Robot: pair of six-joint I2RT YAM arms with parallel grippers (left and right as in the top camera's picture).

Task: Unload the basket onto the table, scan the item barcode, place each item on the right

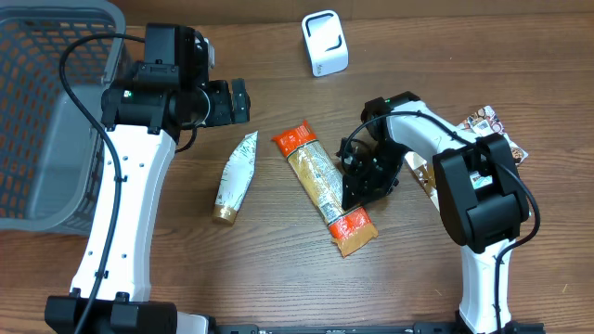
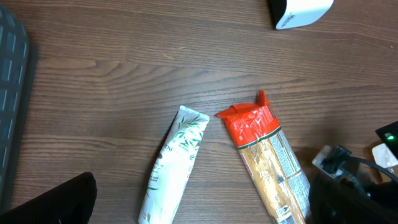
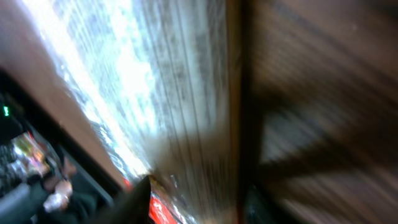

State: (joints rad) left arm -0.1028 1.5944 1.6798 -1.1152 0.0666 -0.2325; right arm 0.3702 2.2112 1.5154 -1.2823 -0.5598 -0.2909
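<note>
From above, the left pincer (image 1: 239, 100) hangs over the desk (image 1: 278, 278) in the upper left of centre. Its jaws are spread and hold nothing. The right pincer (image 1: 354, 186) is low at the right edge of the long packet (image 1: 318, 183), which lies diagonally in the middle of the frame. Whether it pinches the packet I cannot tell. A white tube (image 1: 236, 176) lies left of the packet, a white scanner (image 1: 325, 43) stands at the top centre, and a grey basket (image 1: 37, 121) is at the left edge.

In the left wrist view, the packet (image 2: 270, 165) with its red end is in the lower right, the tube (image 2: 174, 165) just left of it, apart. The scanner (image 2: 300, 11) is at the top right.

The right wrist view is blurred. The shiny packet (image 3: 155, 81) fills the left and centre, very near.
</note>
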